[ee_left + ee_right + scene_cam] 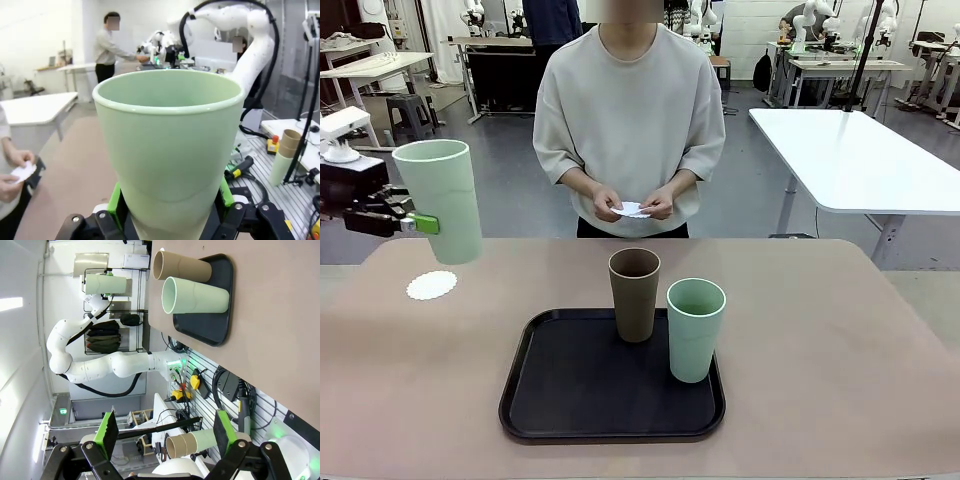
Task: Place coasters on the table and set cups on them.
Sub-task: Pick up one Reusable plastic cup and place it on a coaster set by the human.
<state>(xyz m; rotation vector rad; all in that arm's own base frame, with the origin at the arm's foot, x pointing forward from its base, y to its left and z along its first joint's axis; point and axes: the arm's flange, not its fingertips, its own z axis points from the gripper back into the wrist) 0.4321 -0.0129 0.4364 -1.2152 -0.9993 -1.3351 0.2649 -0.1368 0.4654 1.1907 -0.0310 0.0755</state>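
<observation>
left hand [425,224] gripping green cup [440,195], right hand [165,432] spread

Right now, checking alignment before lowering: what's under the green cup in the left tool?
Air, then one white coaster on the table, not touching the held green cup in the left tool. The cup's underside is hidden.

Beige table [840,360], black tray [570,395] centred, apparently one white coaster [431,286] at left

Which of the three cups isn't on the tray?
The green cup held aloft by the left gripper; the brown cup and other green cup stand on the tray.
</observation>
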